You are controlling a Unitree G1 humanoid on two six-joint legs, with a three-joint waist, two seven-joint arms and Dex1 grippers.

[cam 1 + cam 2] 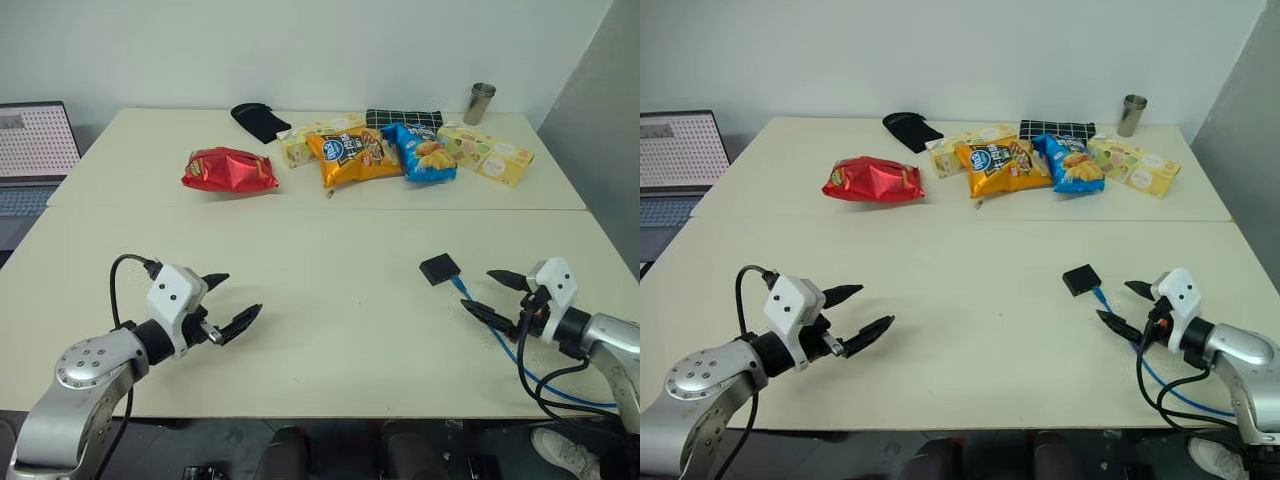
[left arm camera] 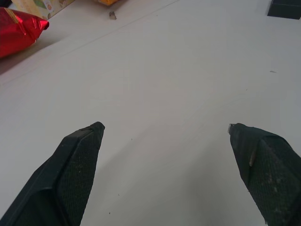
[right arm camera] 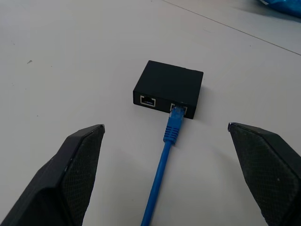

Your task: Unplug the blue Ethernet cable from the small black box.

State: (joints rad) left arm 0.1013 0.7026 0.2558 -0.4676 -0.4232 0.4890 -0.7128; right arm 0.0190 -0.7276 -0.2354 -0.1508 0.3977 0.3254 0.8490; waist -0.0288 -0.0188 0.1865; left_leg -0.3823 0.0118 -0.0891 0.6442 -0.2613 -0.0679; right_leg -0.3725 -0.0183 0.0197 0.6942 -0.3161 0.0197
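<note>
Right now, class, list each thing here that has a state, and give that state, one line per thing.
blue cable: plugged into one port of the black box, lying loose on the table.
black box: flat on the table, second port free.
left claw: open, holding nothing.
right claw: open, holding nothing, cable between its fingers.
red snack bag: sealed, lying flat.
metal cup: upright.

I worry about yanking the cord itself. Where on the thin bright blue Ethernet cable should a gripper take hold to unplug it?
Probably the moulded blue plug boot right where the blue Ethernet cable enters the small matte black box, approached from the port side. The open right gripper already faces it, and the boot looks stiffer than the cord.
</note>
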